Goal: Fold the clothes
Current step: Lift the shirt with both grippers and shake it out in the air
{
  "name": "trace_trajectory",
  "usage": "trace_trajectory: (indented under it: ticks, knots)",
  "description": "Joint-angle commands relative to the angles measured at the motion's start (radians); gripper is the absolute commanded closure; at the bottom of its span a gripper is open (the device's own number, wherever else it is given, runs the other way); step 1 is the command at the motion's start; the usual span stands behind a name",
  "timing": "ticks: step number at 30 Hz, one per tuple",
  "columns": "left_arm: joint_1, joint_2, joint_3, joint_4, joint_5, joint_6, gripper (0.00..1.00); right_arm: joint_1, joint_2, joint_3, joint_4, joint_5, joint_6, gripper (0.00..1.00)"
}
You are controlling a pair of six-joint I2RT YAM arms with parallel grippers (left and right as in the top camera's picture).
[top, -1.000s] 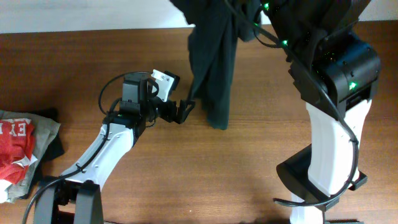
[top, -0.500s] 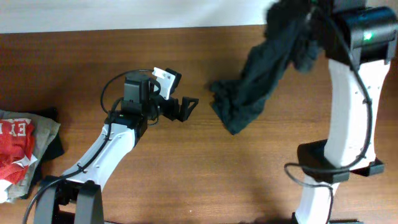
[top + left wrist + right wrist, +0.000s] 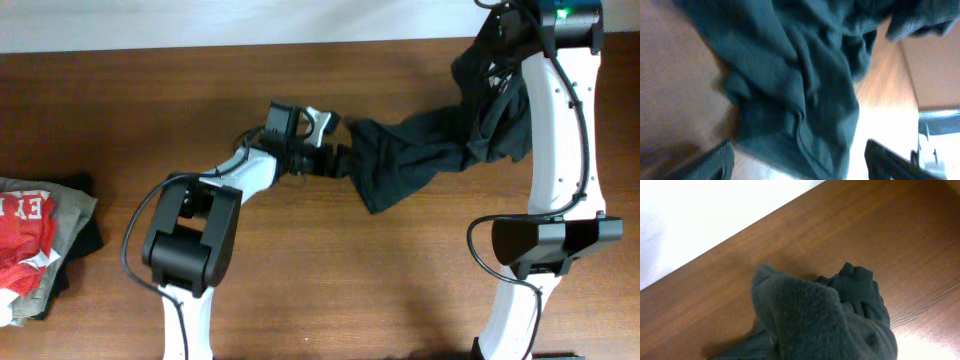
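Dark shirt, overhead: it is stretched in a crumpled band over the right half of the table. Its lower end lies on the wood near the middle, and its upper end is raised at the far right.
Overhead, left gripper: it is near the middle of the table, and its tip touches the left edge of the shirt.
Overhead, right arm: white, along the right side. The bunched top of the shirt hangs from its far end.
Overhead, left edge: a red garment with white letters and a grey garment lie in a pile, well apart from the shirt.
Left wrist, shirt: blurred, it fills most of the view.
Left wrist, fingers: they are spread wide at the lower corners. The hem lies between them and is not pinched.
Right wrist, shirt: it covers the lower part and hides the right gripper. The cloth hangs from the gripper, so it holds the shirt, but I cannot see the gap.
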Motion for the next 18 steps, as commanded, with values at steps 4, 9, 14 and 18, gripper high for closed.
trace_trajectory:
  ticks: [4,9,14,18]
  knots:
    - [0.013,0.031,0.425,-0.332,-0.301,0.435,0.16,0.007,-0.01,0.0,0.0,-0.049,-0.039,0.96]
    - [-0.033,0.137,0.475,-0.36,-0.301,0.447,0.38,0.039,-0.01,0.0,-0.002,-0.085,-0.043,0.96]
    - [-0.104,0.183,0.586,-0.402,-0.399,0.48,0.15,0.079,-0.01,0.0,-0.013,-0.081,-0.054,0.96]
    - [-0.101,0.242,0.616,-0.414,-0.436,0.491,0.06,0.088,-0.01,0.0,-0.04,-0.081,-0.064,0.96]
